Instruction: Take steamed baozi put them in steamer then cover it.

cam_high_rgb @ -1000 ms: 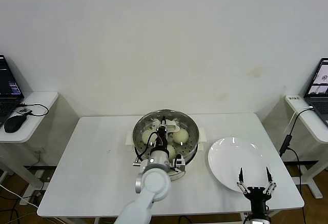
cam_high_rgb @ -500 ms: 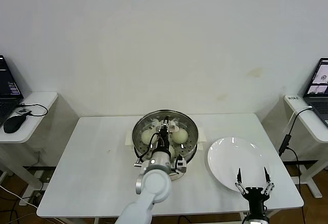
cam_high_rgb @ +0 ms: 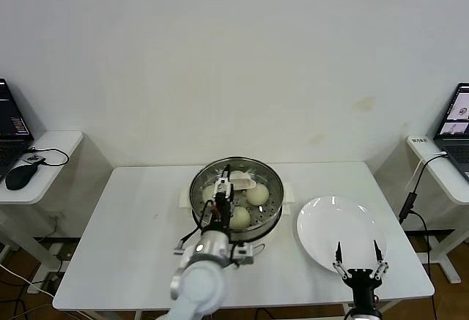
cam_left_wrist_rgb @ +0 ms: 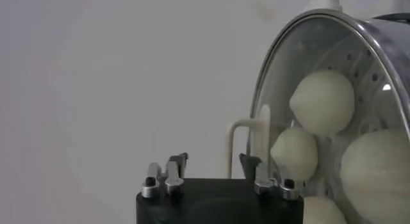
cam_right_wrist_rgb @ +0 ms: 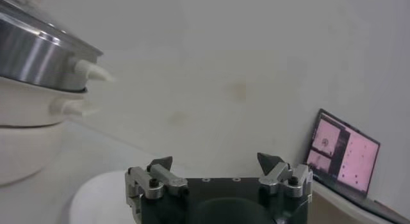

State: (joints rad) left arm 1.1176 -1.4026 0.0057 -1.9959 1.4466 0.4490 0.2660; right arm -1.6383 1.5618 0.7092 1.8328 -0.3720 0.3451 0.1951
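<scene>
A: Starting at the left, what's the left gripper (cam_high_rgb: 222, 201) doing?

B: It hangs over the near-left part of the steamer (cam_high_rgb: 272, 206), fingers spread, pinching nothing. The cover (cam_high_rgb: 260, 165) sits on the steamer with its cream handle (cam_high_rgb: 242, 181) just right of the fingers, long axis running roughly left to right. The steamed baozi (cam_high_rgb: 256, 194) lie inside under the glass; I count three for sure from the head view, the fourth probably hidden by the arm.

A: And to the right?

B: The white plate (cam_high_rgb: 339, 230) sits bare on the tabletop (cam_high_rgb: 132, 225), and the right gripper (cam_high_rgb: 356, 254) waits at its near edge, fingers wide apart. The left arm is plainly nearer the cover.
</scene>
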